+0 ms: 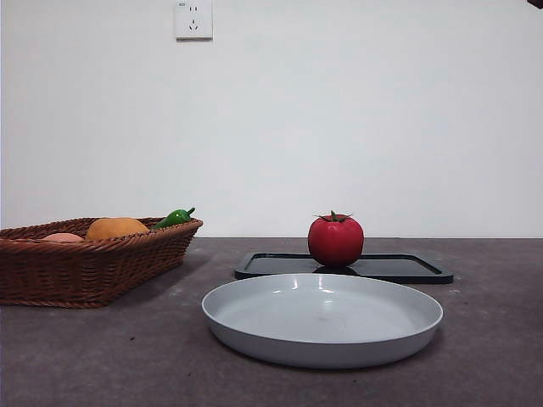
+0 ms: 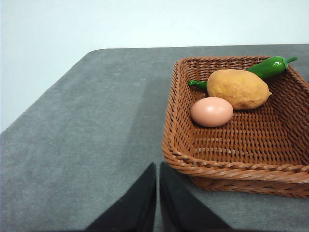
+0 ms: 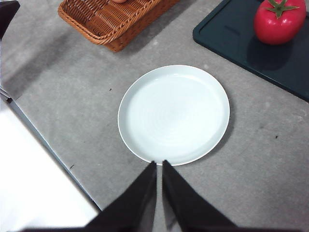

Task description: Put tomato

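From my station I see the tomato [image 1: 335, 241] standing upright on the black tray [image 1: 399, 270], green stem up, untouched by either arm; in the right wrist view it sits on the dark tray well beyond the right gripper [image 3: 159, 166], on the far side of the plate and off to one side.

The right gripper is clenched, its 2 black jaws pressed nearly together with only a thin slit between them, and it grasps nothing; it hangs above the table with its tips over the near rim of the white plate [image 3: 174, 114], which lies bare between the gripper and the tray. The wicker basket [image 3: 113, 17] is far ahead of this gripper, apart from the plate.

The left gripper [image 2: 158, 169] is also clenched and holds nothing; its 2 jaws meet over the grey table [image 2: 87, 135] just short of the basket's near corner. Inside the basket, ahead of this gripper, I count 3 things: a pale egg [image 2: 211, 111] nearest, an orange-tan lumpy fruit [image 2: 238, 88] just behind it and touching or almost touching it, and a green pepper [image 2: 268, 67] along the far wall, partly hidden by the fruit.

In the front view only 1 dark arm tip shows in the top corner; the plate lies in front of the tray, the basket off to the side.
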Motion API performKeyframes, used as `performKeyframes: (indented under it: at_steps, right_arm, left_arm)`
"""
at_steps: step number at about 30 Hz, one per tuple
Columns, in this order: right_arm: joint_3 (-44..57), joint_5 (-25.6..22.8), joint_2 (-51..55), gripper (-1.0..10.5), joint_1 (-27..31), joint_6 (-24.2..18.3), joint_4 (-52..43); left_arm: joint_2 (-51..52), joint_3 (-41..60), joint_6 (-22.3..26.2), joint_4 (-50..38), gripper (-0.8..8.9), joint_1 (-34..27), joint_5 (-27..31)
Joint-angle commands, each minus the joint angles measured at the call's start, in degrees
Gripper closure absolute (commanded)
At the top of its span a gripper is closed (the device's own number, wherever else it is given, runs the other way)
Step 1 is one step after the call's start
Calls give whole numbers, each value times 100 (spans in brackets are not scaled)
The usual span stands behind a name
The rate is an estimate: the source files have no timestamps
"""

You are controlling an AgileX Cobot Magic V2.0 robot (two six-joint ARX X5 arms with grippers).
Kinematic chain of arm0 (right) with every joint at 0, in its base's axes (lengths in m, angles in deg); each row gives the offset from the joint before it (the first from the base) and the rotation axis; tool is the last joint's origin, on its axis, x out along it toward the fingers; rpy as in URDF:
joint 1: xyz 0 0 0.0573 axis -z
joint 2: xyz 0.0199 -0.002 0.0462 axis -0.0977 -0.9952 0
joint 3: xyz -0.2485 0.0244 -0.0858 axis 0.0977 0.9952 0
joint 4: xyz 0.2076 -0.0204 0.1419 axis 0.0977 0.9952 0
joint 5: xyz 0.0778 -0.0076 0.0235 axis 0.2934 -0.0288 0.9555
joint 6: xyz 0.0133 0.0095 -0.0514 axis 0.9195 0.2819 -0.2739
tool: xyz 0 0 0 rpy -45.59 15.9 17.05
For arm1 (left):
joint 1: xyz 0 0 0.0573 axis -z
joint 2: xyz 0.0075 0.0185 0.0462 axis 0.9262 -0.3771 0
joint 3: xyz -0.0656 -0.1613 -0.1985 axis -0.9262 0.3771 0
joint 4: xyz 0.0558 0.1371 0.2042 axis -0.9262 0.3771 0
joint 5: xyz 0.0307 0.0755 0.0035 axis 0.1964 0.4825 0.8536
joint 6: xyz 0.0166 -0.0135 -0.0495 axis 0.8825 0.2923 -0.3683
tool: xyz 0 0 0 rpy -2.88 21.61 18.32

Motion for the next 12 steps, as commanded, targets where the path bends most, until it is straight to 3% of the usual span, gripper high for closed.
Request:
performKeyframes:
  at_steps: [1,10,12]
  right_arm:
    - [-44,13,-26,938,-31,39,-70]
    - [-44,-28,46,938,-44,33,-68]
    - [-42,-127,203,938,39,-236,-195]
  left_arm:
    - [11,118,-13,44,804,-13,11]
    - [11,118,-15,44,804,-13,11]
    - [11,118,-15,44,804,-13,11]
